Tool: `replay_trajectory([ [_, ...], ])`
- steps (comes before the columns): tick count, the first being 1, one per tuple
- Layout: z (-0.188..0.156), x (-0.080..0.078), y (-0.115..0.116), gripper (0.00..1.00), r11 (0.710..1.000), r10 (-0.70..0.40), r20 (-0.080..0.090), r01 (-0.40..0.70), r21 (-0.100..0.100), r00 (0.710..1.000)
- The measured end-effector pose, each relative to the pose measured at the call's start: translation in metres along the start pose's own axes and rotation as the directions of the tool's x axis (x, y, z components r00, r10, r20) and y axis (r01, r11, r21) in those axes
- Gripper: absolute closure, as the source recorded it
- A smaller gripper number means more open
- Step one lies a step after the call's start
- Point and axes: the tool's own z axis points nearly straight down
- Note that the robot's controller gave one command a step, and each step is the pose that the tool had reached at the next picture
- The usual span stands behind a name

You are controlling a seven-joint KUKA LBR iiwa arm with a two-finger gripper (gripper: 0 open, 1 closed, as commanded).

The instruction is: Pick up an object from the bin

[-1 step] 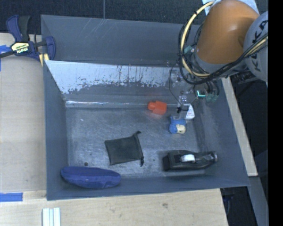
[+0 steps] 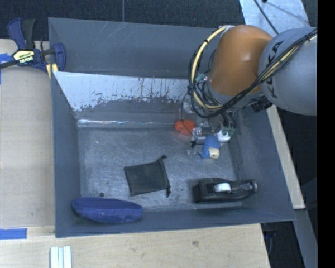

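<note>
Orange item (image 2: 184, 127) and blue piece (image 2: 211, 151) lay beside the low end effector (image 2: 203, 137); its grip state could not be told. Judged a positioning step; the next move needed closure and lift.

Arm (image 2: 293, 66): grey, with orange wrist cover (image 2: 237, 60) and looped cables (image 2: 200, 57), entering over the bin's (image 2: 128, 43) right rim. Hand (image 2: 204, 141): pointed down, seemingly near the bin's floor, right-rear part.

Dark matte floor (image 2: 128, 1) at the top, pale wooden tabletop (image 2: 22, 149) left and below
</note>
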Motion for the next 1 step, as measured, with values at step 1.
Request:
replay_trajectory([
  [1, 0.0619, 0.002, -0.0303, 0.0, 1.0, -0.02, 0.006, 0.02, 0.001, 1.0],
])
